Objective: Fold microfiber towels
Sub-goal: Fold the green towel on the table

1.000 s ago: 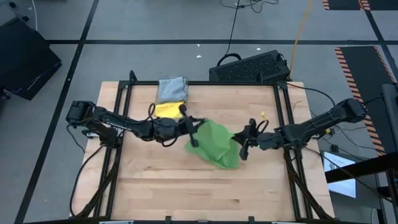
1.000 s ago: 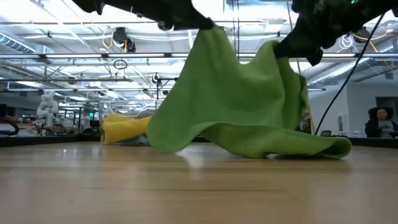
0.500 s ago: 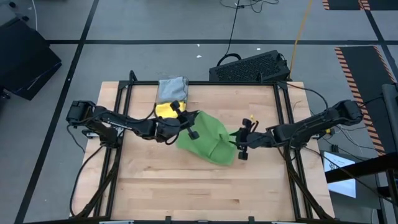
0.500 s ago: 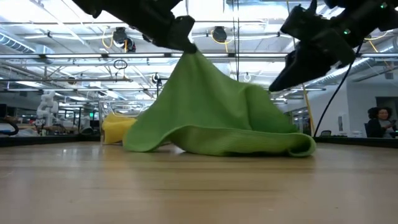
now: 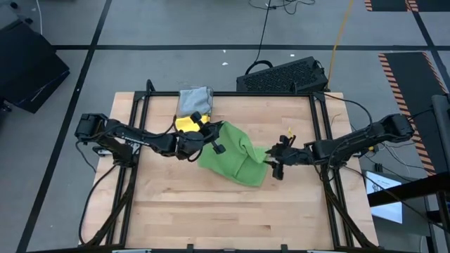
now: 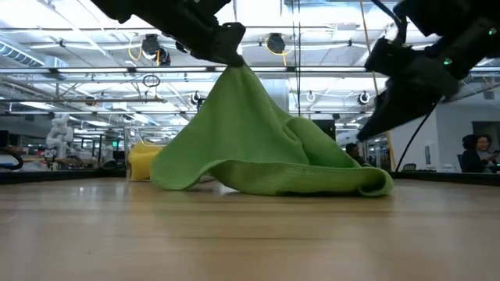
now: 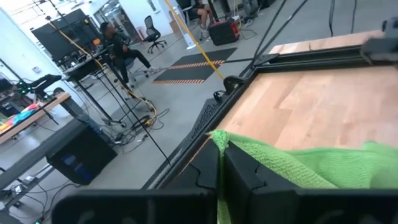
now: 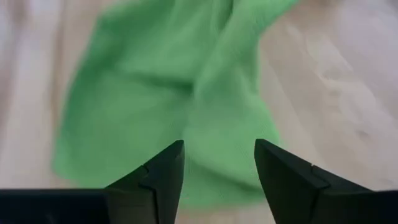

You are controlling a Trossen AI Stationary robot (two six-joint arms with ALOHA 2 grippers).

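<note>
Pinching one corner of the bright green microfiber towel [image 5: 235,156], my left gripper [image 5: 213,140] is holding it up in a peak while the rest is draping onto the pale wooden tabletop [image 5: 211,211] near its middle. My right gripper [image 5: 275,162] is hovering just beside the towel's far edge, jaws spread and holding nothing. A yellow cloth [image 5: 187,124] and a grey cloth [image 5: 195,100] are lying at the table's back edge. Beyond, ceiling lights are glowing in a workshop, and a person [image 6: 476,154] is sitting at the right.
</note>
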